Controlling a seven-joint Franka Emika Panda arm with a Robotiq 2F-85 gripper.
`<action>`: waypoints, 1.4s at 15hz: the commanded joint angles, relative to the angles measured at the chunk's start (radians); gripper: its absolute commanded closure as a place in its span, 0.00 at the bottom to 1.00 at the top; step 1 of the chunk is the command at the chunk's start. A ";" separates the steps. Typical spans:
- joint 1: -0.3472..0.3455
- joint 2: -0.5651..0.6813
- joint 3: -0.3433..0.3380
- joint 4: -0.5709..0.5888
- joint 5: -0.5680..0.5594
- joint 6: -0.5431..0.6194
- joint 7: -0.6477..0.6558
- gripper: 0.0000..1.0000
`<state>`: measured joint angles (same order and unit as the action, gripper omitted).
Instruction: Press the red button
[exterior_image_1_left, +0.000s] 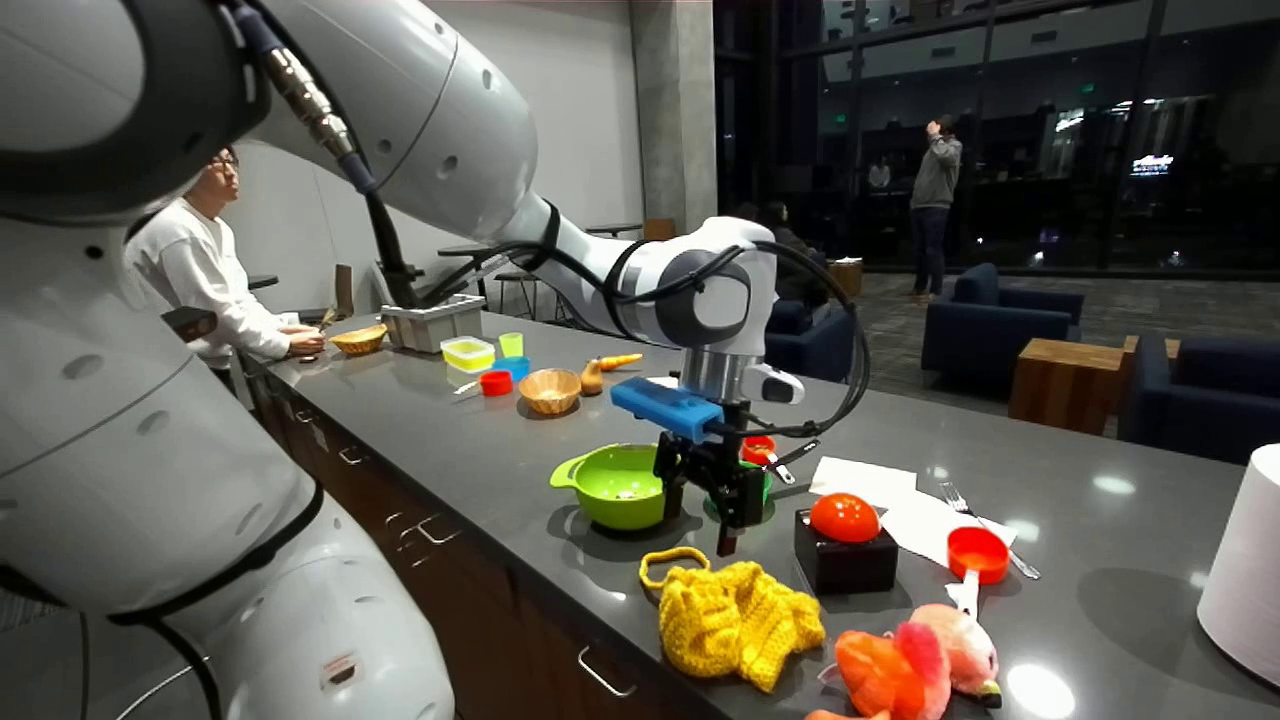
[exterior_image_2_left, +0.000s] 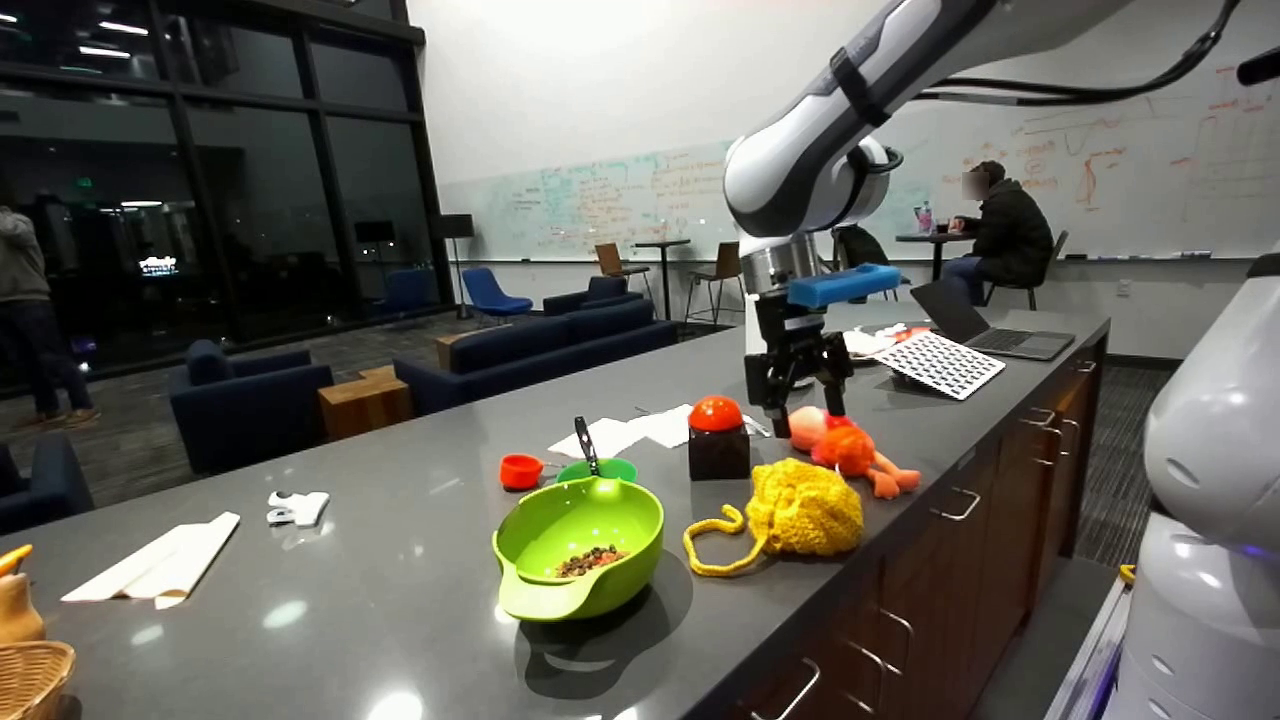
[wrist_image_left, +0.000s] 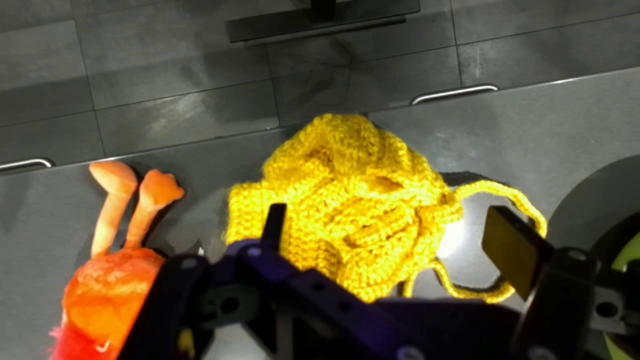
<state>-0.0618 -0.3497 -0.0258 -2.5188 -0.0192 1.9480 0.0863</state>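
The red button (exterior_image_1_left: 846, 517) is a bright red dome on a black block base (exterior_image_1_left: 846, 563). It stands upright on the grey counter, and it also shows in an exterior view (exterior_image_2_left: 716, 413). My gripper (exterior_image_1_left: 700, 525) hangs above the counter with its fingers pointing down. It is beside the button and apart from it, and it also shows in an exterior view (exterior_image_2_left: 807, 415). In the wrist view the gripper (wrist_image_left: 392, 225) has its fingers wide apart with nothing held, above a yellow knitted item (wrist_image_left: 350, 200). The button is out of the wrist view.
A lime-green bowl (exterior_image_1_left: 622, 487) stands near the gripper, with a green cup (exterior_image_2_left: 620, 470) behind it. An orange-pink plush toy (exterior_image_2_left: 848, 448) lies near the button. Red measuring cups (exterior_image_1_left: 978, 553), a fork (exterior_image_1_left: 955, 497) and white paper (exterior_image_1_left: 930, 522) lie around. A white cylinder (exterior_image_1_left: 1245, 570) stands farther along.
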 joint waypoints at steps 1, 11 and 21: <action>0.001 0.083 -0.006 0.092 -0.001 0.020 -0.015 0.00; -0.002 0.227 -0.040 0.388 0.034 0.145 -0.064 0.00; -0.002 0.241 -0.038 0.408 0.005 0.142 -0.040 0.00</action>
<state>-0.0625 -0.1089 -0.0646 -2.1120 -0.0142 2.0915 0.0473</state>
